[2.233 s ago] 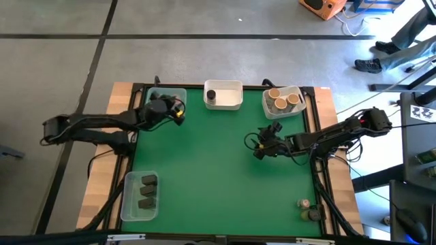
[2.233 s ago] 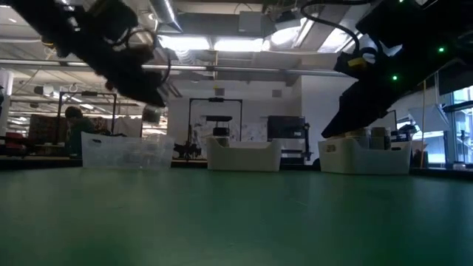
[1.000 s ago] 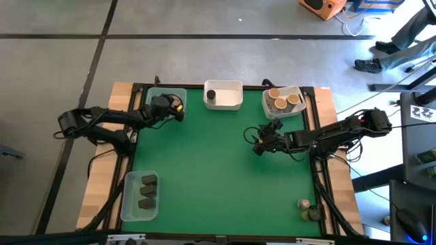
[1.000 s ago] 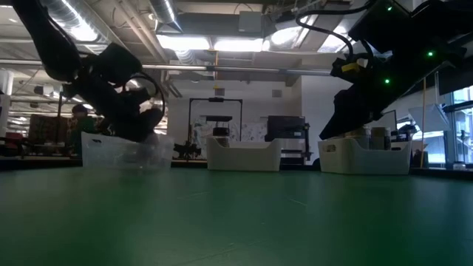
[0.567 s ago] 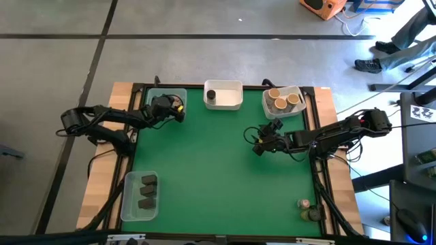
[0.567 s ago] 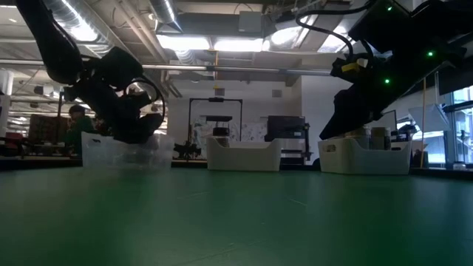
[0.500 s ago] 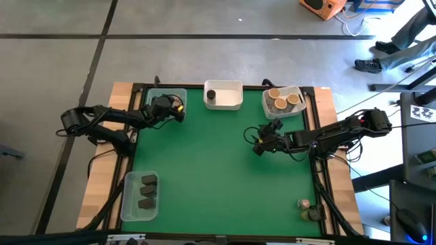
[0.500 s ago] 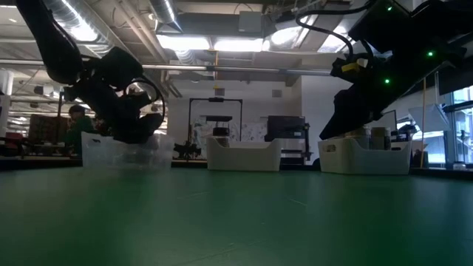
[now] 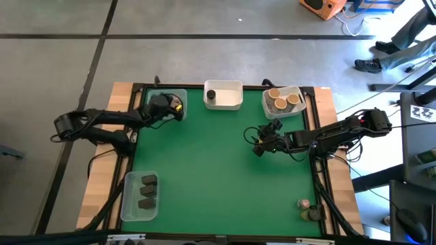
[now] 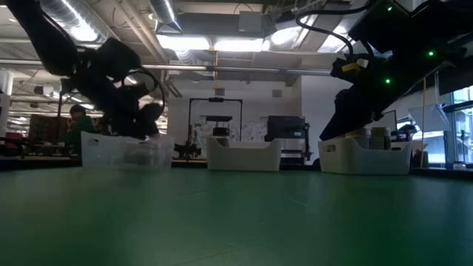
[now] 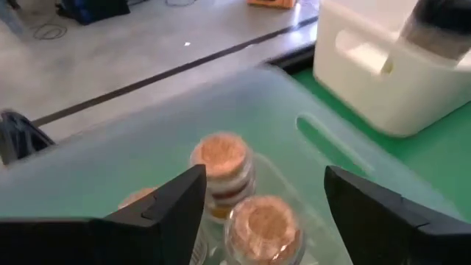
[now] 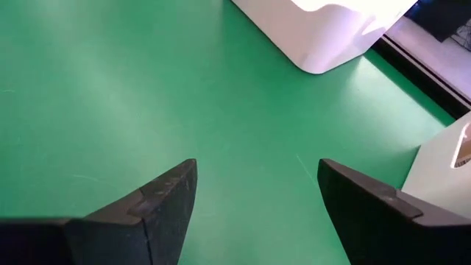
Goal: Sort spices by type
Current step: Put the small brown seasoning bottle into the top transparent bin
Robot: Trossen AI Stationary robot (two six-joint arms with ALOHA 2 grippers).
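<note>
My left gripper [image 9: 169,106] [image 11: 263,178] hangs open and empty over the clear tub [image 9: 167,97] at the far left corner. In it stand round jars with tan-brown lids [image 11: 221,156] [image 11: 263,221], upright on the tub's floor below the fingers. My right gripper [image 9: 259,146] [image 12: 257,168] hovers open over bare green table right of centre. A dark cylinder [image 9: 211,95] stands in the middle white tub [image 9: 231,87]. Tan-lidded jars [image 9: 281,101] sit in the right white tub [image 9: 267,102]. Dark blocky containers [image 9: 146,191] lie in the near-left clear tub [image 9: 128,204].
A few more small jars [image 9: 308,209] stand on the green table top at its near right corner. The three far tubs line the far edge [image 10: 244,155]. The green middle of the table [image 9: 204,170] is open. A person's legs [image 9: 402,41] show beyond the far right.
My left gripper has lowered toward the far-left clear tub, and its arm has shifted slightly to the right, in toward the table. The right arm has kept still.
</note>
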